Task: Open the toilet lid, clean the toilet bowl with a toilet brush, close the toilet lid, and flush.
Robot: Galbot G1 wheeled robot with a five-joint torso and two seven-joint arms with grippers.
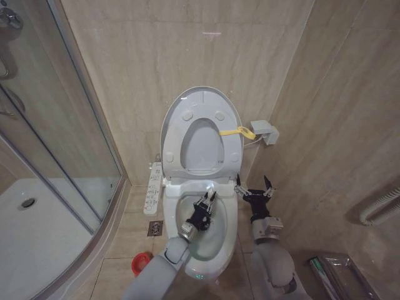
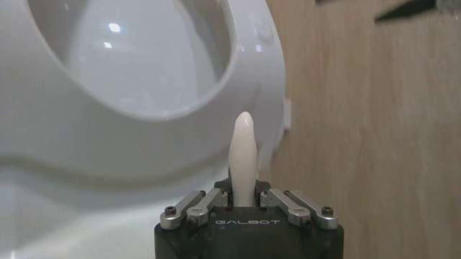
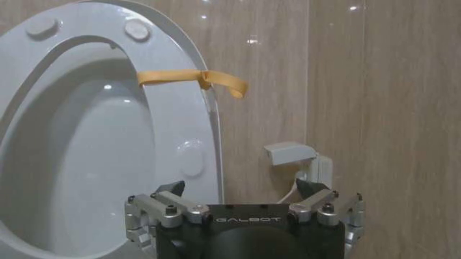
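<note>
The toilet lid (image 1: 201, 103) is raised upright against the beige tiled wall (image 1: 187, 44), with the ring-shaped seat (image 1: 201, 147) folded up in front of it, and a yellow strap loop (image 1: 239, 132) hangs from their right edge. The toilet bowl (image 1: 215, 240) lies uncovered below. The left gripper (image 1: 206, 201) is held over the bowl's opening, near its back rim, and is pinched onto the white handle of the toilet brush (image 2: 243, 156); in the left wrist view the handle's rounded tip is seen rising between the closed-in fingers (image 2: 203, 205) towards the raised seat. The brush head cannot be made out.

The right gripper (image 1: 254, 185) is held just beside the bowl's right rim, above the floor, with its fingers (image 3: 162, 208) spread and nothing between them; in the right wrist view it is pointed at the lifted lid and strap.

A small white wall box (image 1: 265, 131) with a cable is fixed to the right-hand wall close to the strap loop. A control panel (image 1: 153, 187) is mounted along the bowl's left side, with a floor drain (image 1: 155, 228) beneath it and the red holder cup (image 1: 141, 262) on the floor tiles near the bowl's front left. The glass shower enclosure (image 1: 56, 137) and its white tray (image 1: 31, 231) are found farther left. A corrugated hose (image 1: 381, 209) is seen at the right edge
</note>
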